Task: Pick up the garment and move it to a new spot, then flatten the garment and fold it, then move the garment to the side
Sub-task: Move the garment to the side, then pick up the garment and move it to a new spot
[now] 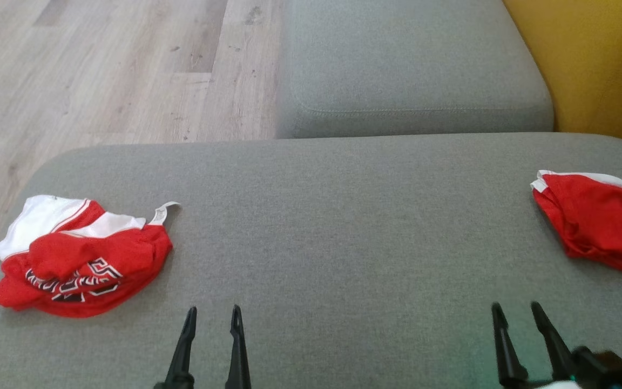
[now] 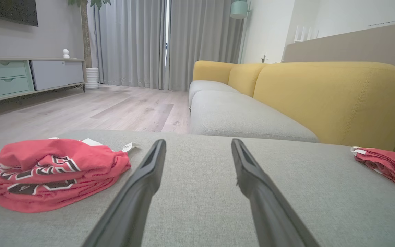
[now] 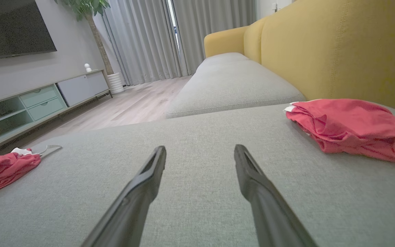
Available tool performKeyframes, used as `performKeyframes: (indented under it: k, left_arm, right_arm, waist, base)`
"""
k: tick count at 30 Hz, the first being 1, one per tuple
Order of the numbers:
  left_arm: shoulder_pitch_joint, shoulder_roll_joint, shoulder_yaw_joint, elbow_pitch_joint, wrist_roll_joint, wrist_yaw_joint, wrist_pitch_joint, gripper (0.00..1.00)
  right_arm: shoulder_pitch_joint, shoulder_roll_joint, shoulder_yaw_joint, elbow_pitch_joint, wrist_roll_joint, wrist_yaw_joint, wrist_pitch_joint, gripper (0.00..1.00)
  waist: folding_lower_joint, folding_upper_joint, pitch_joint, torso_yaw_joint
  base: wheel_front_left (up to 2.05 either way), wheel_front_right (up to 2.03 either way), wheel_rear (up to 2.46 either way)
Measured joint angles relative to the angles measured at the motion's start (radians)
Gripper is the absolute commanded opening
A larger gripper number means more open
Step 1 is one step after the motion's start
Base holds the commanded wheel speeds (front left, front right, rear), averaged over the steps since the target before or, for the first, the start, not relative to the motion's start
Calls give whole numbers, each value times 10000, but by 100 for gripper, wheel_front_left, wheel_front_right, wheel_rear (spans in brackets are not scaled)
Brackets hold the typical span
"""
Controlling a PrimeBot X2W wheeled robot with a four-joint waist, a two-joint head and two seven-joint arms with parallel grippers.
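Note:
A crumpled red and white garment (image 1: 76, 259) with black and white lettering lies bunched at the left end of the grey cushion (image 1: 316, 227); it also shows in the left wrist view (image 2: 50, 171) and the right wrist view (image 3: 2, 168). A second red garment (image 1: 597, 219) lies folded at the right edge, seen too in the left wrist view (image 2: 387, 164) and the right wrist view (image 3: 351, 128). My left gripper (image 1: 214, 316) stands open near the front edge, just right of the crumpled garment, holding nothing (image 2: 197, 144). My right gripper (image 1: 516, 310) is open and empty (image 3: 199, 151), in front of the folded one.
A second grey seat cushion (image 1: 408, 70) lies beyond, with the yellow sofa back (image 1: 597, 65) on the right. Wooden floor (image 1: 100, 70) lies to the left and beyond. A TV cabinet (image 2: 19, 77) and curtains (image 2: 149, 41) stand far off.

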Motion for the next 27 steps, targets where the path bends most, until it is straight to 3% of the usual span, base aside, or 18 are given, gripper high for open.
performKeyframes:
  k: [27]
  left_arm:
    - [313,4,370,59,295,-343,0,100]
  right_arm:
    - [581,251,-263,-305,-360,0,0,100]
  waist:
    - [3,0,-43,-96]
  base:
    - [0,0,0]
